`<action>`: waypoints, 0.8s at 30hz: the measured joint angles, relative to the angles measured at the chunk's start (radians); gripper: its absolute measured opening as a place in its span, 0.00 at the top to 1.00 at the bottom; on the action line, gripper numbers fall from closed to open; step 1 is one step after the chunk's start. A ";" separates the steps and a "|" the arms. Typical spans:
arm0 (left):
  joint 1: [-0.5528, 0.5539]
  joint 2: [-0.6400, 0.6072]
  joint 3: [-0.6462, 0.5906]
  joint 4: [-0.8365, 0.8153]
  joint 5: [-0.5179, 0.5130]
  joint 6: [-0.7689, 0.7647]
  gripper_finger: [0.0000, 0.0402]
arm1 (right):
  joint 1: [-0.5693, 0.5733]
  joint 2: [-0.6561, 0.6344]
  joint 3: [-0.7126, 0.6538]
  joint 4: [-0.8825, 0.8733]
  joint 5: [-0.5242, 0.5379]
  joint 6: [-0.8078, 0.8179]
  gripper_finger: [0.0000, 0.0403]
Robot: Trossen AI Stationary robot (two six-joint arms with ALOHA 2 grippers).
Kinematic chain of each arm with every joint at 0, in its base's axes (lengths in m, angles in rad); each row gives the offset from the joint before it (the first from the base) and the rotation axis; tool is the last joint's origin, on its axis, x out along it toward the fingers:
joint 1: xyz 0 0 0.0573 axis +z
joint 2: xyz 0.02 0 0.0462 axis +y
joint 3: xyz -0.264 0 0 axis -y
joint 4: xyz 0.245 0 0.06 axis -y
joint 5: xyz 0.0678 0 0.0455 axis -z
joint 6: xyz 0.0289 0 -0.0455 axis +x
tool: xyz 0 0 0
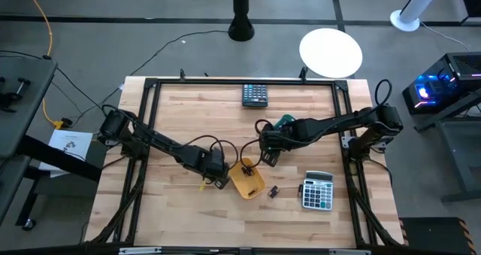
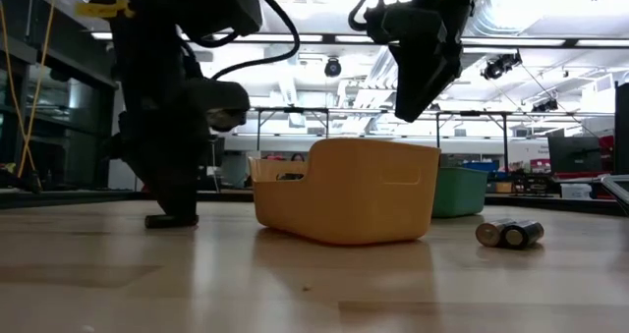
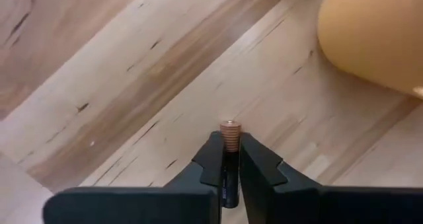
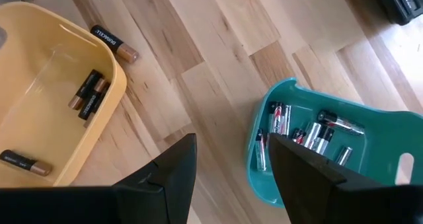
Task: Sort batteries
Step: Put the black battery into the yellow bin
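From above, the left gripper (image 1: 219, 181) sits at the yellow tray's (image 1: 247, 180) nine o'clock, the right gripper (image 1: 267, 156) at its one o'clock beside the teal tray (image 1: 285, 122); loose batteries (image 1: 273, 191) lie at the yellow tray's three o'clock. At table level, two batteries (image 2: 511, 234) rest on the wooden table (image 2: 295, 284), probably touching. The left wrist camera shows the fingers (image 3: 213, 164) clamped on a copper-topped battery (image 3: 229, 151). The right wrist camera shows spread, empty fingers (image 4: 173, 171) above both trays, which hold batteries.
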State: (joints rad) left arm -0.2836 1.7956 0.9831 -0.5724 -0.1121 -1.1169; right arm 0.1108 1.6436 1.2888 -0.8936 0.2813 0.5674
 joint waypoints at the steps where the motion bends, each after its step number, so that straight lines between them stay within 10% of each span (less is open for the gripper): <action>1: 0.000 -0.012 -0.003 -0.008 0.004 0.019 0.95 | 0.000 0.000 0.000 0.000 0.000 0.000 0.55; 13: 0.009 -0.426 -0.007 -0.010 -0.228 0.496 0.99 | 0.034 -0.086 -0.001 0.025 0.029 0.017 0.55; 24: 0.109 -0.353 -0.006 0.334 -0.050 0.834 1.00 | 0.096 -0.106 -0.001 -0.019 0.000 0.184 0.55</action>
State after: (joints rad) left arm -0.1747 1.4425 0.9768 -0.2381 -0.1623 -0.2829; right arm 0.2069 1.5372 1.2878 -0.9126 0.2814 0.7511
